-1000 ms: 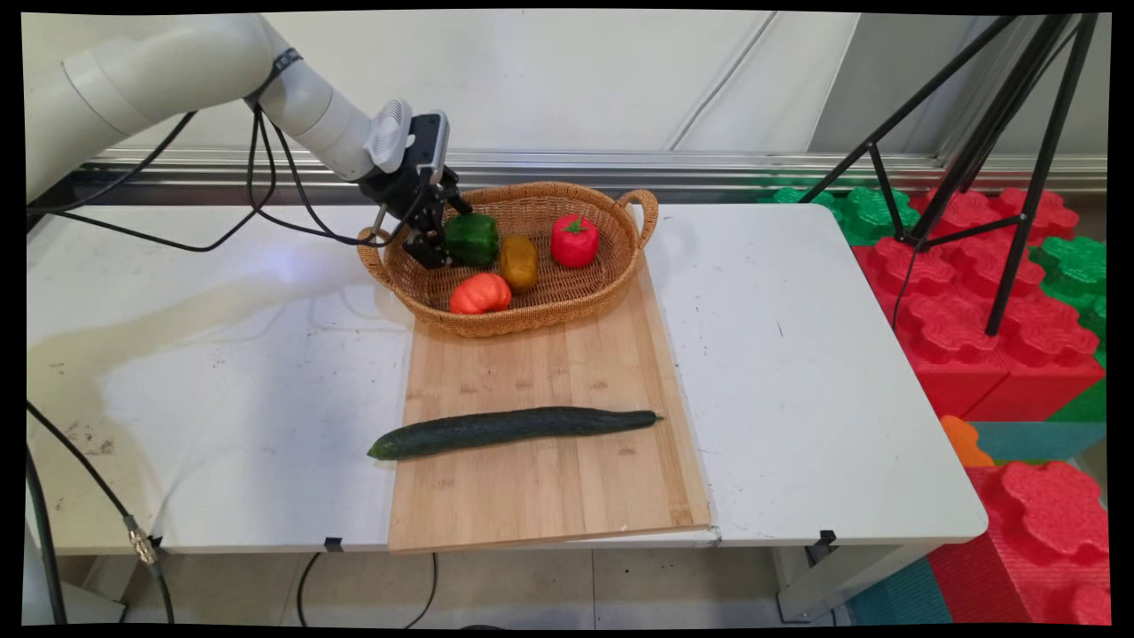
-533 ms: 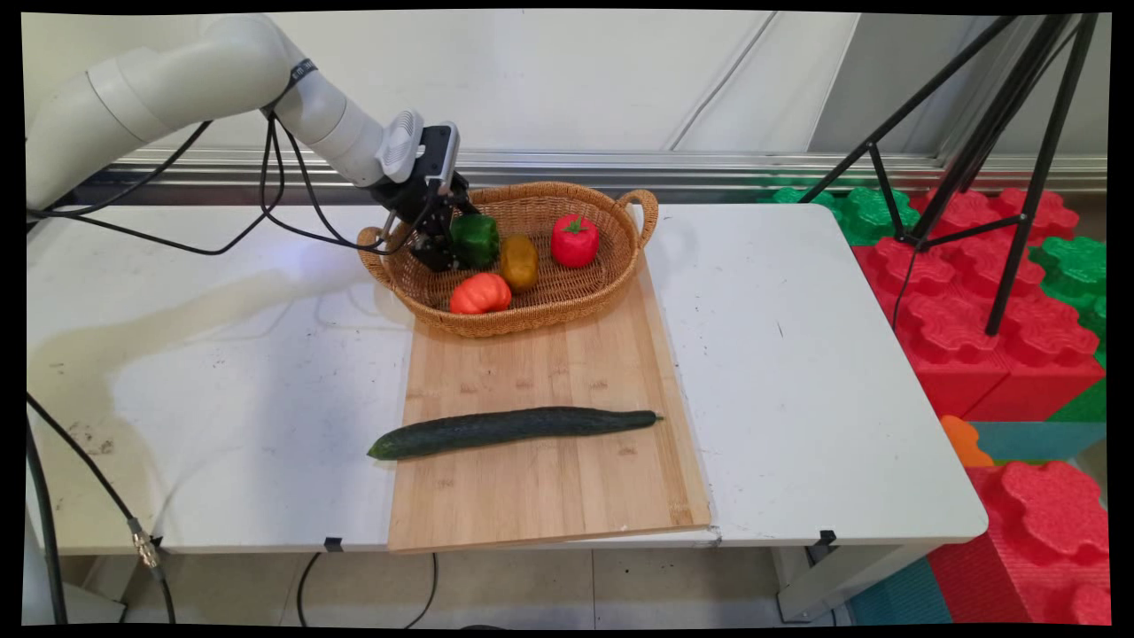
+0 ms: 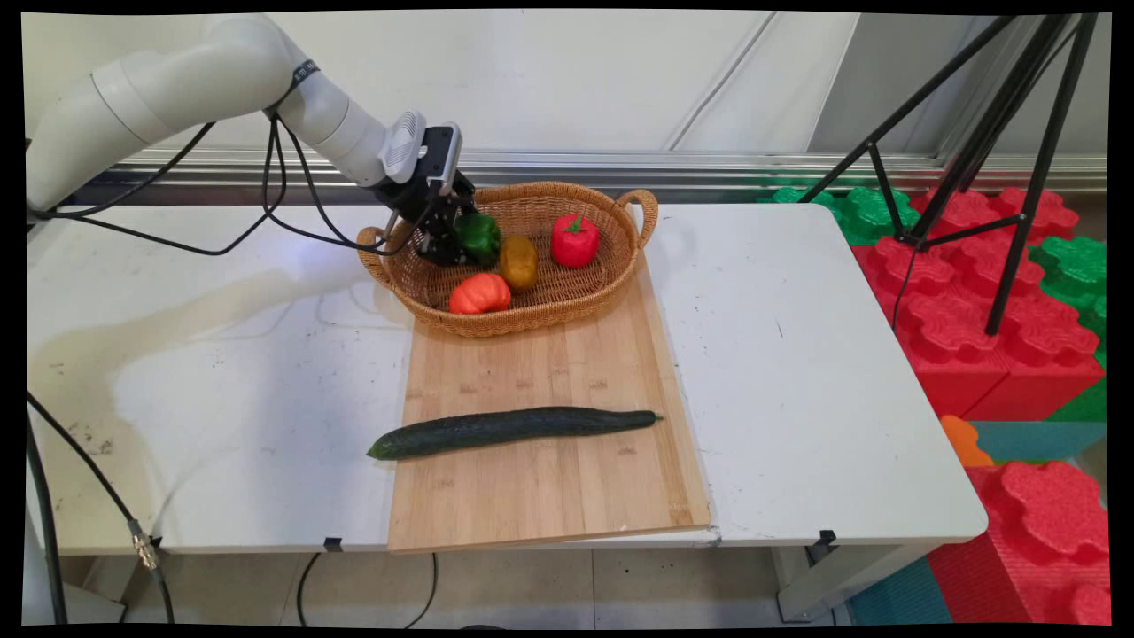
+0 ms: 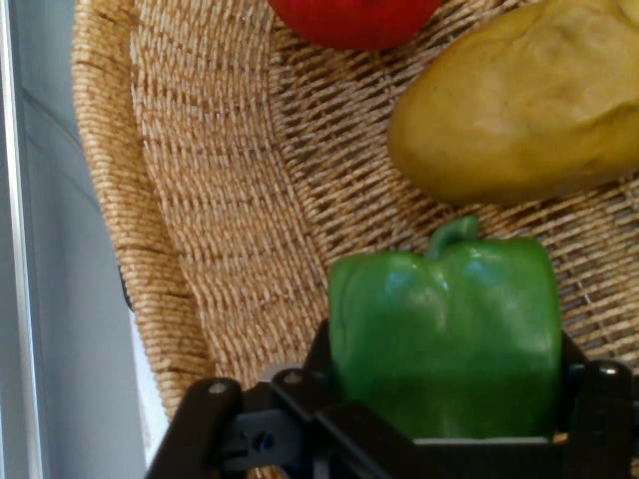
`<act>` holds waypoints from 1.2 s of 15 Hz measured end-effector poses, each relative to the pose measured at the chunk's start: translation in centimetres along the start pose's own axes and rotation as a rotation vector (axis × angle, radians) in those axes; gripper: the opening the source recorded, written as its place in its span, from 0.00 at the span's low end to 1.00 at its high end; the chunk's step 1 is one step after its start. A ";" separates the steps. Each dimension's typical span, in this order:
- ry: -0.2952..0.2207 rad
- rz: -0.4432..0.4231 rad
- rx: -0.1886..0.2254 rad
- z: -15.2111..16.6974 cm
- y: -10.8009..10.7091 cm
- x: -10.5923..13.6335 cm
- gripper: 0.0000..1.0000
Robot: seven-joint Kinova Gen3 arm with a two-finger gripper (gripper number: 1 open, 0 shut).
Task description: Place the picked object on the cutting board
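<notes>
My black gripper (image 3: pixel 461 241) reaches into the left end of a woven basket (image 3: pixel 532 321) and is shut on a green bell pepper (image 3: pixel 480 237). In the hand view the green pepper (image 4: pixel 449 339) sits stem up between the two fingers of the gripper (image 4: pixel 444 384), above the basket's weave (image 4: pixel 210 200). A yellow-brown vegetable (image 3: pixel 518 262) lies just right of the pepper, also visible from the hand as the yellow-brown vegetable (image 4: pixel 529 100). A red pepper (image 3: pixel 574 240) and an orange tomato (image 3: pixel 479 293) lie in the basket too.
The basket rests on the far end of a wooden cutting board (image 3: pixel 549 496). A long dark cucumber (image 3: pixel 514 428) lies across the board, its left tip over the white table (image 3: pixel 797 399). A black tripod (image 3: pixel 974 151) and red foam blocks (image 3: pixel 974 337) stand beyond the right edge.
The gripper, with the green pepper in it, has shifted a little to the right and downward inside the basket. Everything else stays in place.
</notes>
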 end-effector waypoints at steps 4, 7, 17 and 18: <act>0.015 -0.028 0.008 -1.0 0.0 -0.4 0.00; 0.032 -0.051 0.016 -2.2 -0.1 -0.6 0.00; 0.154 -0.180 0.039 -11.2 0.8 -0.7 0.00; 0.171 -0.200 0.034 -12.2 1.1 -0.7 0.00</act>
